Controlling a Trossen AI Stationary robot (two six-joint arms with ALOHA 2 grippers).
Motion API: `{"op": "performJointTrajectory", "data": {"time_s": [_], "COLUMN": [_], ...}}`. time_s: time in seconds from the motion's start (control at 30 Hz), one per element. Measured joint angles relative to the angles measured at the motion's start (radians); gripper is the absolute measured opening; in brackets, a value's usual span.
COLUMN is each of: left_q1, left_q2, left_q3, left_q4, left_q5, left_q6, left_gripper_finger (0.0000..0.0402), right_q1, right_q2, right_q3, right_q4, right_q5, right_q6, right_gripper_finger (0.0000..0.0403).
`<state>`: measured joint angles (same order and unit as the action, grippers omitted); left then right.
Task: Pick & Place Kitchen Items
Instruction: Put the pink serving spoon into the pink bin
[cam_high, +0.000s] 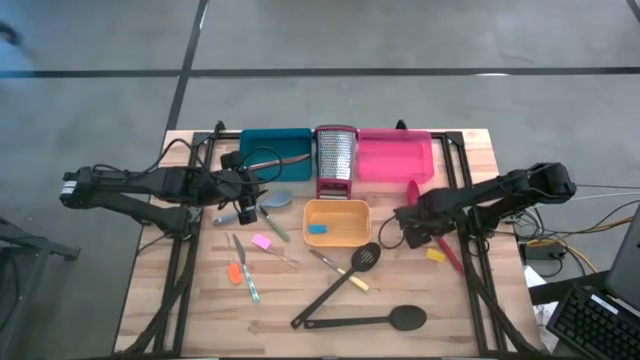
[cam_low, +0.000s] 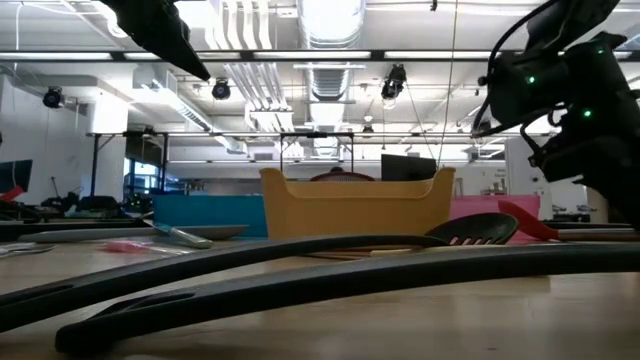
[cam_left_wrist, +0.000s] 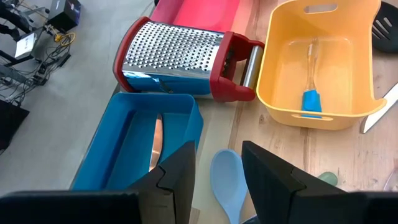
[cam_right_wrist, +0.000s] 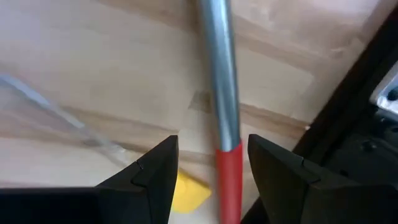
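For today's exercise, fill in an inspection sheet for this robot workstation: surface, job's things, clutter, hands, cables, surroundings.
Surface: wooden table, bare at the near edge.
Job's things: black spoon, slotted spatula, red-handled tool, small coloured pieces scattered.
Clutter: steel grater between teal tray and pink tray; orange tray.
Hands: left hand open above grey spoon; right hand straddling the red-handled tool.
Cables: black cable over teal tray.
Surroundings: grey floor; keyboard.

the left arm reaches in from the left edge of the frame toward centre, its left gripper (cam_high: 243, 205) with fingers parted. the right arm comes in from the right edge, its right gripper (cam_high: 403, 222) low at centre right, fingers (cam_right_wrist: 152, 171) parted.
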<state>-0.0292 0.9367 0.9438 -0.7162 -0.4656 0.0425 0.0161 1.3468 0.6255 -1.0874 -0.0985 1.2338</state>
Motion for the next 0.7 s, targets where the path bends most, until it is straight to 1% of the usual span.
{"op": "performJointTrajectory", "data": {"time_s": [0.33, 0.5, 0.63, 0.7], "left_q1": [0.000, 0.000, 0.000, 0.001], "left_q2": [0.000, 0.000, 0.000, 0.000], "left_q3": [0.000, -0.001, -0.007, -0.014], "left_q4": [0.000, 0.000, 0.000, 0.001], "left_q5": [0.000, 0.000, 0.000, 0.000], "left_q6": [-0.002, -0.002, -0.002, -0.002], "left_gripper_finger": [0.0135, 0.0135, 0.0135, 0.0136], "right_q1": [-0.094, -0.148, -0.167, -0.166], "right_q2": [0.000, -0.004, -0.005, -0.005], "right_q3": [-0.058, -0.104, -0.117, -0.117], "right_q4": [0.076, 0.120, 0.129, 0.131], "right_q5": [-0.011, -0.040, -0.046, -0.045], "right_q6": [-0.087, -0.126, -0.161, -0.168], "right_gripper_finger": [0.0169, 0.0170, 0.0171, 0.0162]}}
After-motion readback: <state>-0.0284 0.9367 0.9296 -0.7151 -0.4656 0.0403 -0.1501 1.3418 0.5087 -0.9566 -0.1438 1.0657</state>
